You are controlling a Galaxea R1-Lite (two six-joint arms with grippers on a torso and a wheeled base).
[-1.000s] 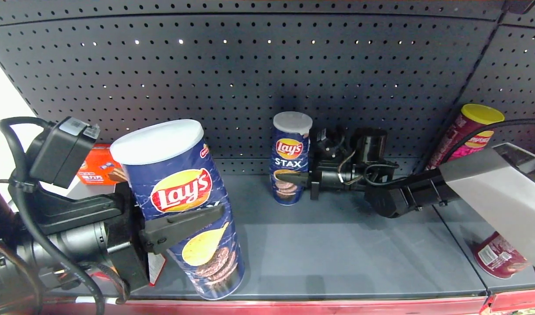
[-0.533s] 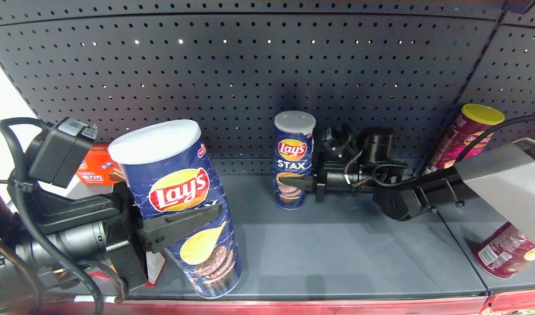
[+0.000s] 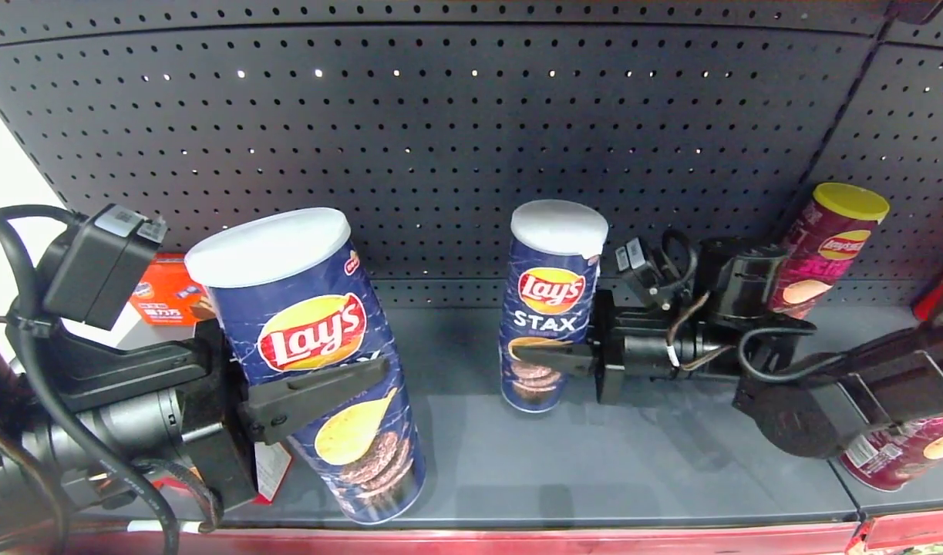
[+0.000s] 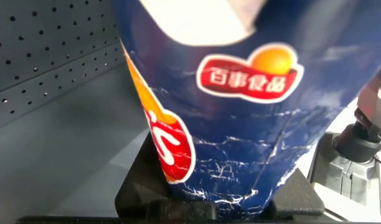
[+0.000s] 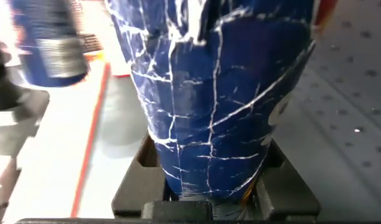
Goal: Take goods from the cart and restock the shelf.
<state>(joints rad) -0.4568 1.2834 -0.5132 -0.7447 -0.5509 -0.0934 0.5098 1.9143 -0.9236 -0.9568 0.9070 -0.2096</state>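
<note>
Two blue chip cans with white lids stand over the grey shelf (image 3: 633, 462). My left gripper (image 3: 324, 374) is shut on the large can (image 3: 309, 347) at the shelf's front left; it tilts slightly, its base near the red front edge. In the left wrist view that can (image 4: 240, 106) rises from the left gripper (image 4: 221, 196). My right gripper (image 3: 552, 356) is shut on the second can (image 3: 552, 301), upright at mid-shelf; I cannot tell if its base touches the shelf. The right wrist view has this can (image 5: 215, 99) in the right gripper (image 5: 212, 190).
A maroon can with a yellow lid (image 3: 830, 239) leans at the back right, and another maroon can (image 3: 899, 455) lies at the front right. An orange box (image 3: 163, 297) sits at the far left. A pegboard wall (image 3: 440, 139) closes the back.
My right gripper has carried its can from the back of the shelf forward and to the right. The left gripper and its can have barely moved.
</note>
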